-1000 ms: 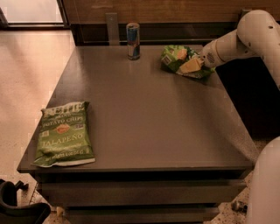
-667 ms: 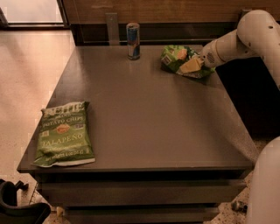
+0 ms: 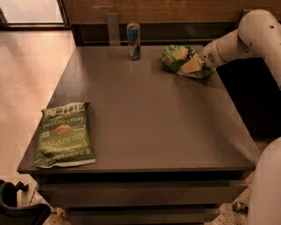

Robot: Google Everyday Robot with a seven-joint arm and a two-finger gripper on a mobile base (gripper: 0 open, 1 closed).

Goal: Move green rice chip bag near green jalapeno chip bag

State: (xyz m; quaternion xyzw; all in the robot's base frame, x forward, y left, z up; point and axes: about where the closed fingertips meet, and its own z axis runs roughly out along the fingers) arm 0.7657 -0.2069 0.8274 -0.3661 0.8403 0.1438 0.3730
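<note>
views: one | mount: high, off desk (image 3: 153,114) near edge | facing: down, toward far wall (image 3: 175,9) | range: medium, whole desk framed | end effector (image 3: 192,67): frame upper right, over desk far-right corner

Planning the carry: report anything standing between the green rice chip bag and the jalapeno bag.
Nothing visible. The gripper is at the green rice chip bag, far right; bare table runs to the green jalapeno chip bag, near left. The can stands off that line.
</note>
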